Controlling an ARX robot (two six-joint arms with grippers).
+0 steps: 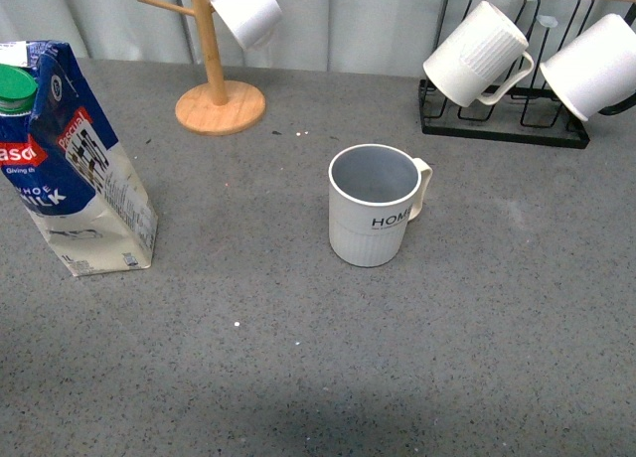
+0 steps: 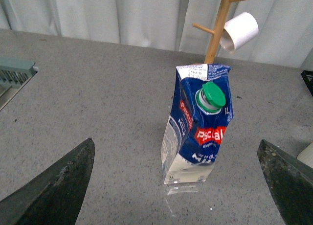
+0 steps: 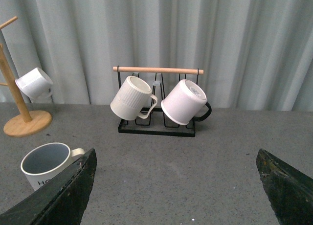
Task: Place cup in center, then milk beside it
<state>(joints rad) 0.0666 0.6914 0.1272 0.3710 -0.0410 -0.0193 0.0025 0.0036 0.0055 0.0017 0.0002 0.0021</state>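
The cup [image 1: 371, 204] stands upright on the tabletop [image 1: 298, 368], about in the middle of the open surface, with its handle turned away from the milk. The first step therefore looks done, and the step in hand is fetching the milk [image 1: 75, 164]. The carton stands upright well apart from the cup, on the cup's left, with its green cap on top. The left pincer [image 2: 175, 141] has its jaws wide apart and holds nothing; in the left wrist view the carton sits ahead of it, lined up between the two fingers but not touched. The right pincer [image 3: 176, 151] is also spread and empty, with the cup showing beside one finger. The next move likely calls for the left arm to advance, close on the carton's body below the sloped top, and carry it across to set it just beside the cup without knocking it. The bare grey stretch between carton and cup gives a free lane. Behind the cup, the wooden mug tree [image 1: 214, 94] and the black rack [image 1: 502, 124] of hanging mugs are near enough to avoid.
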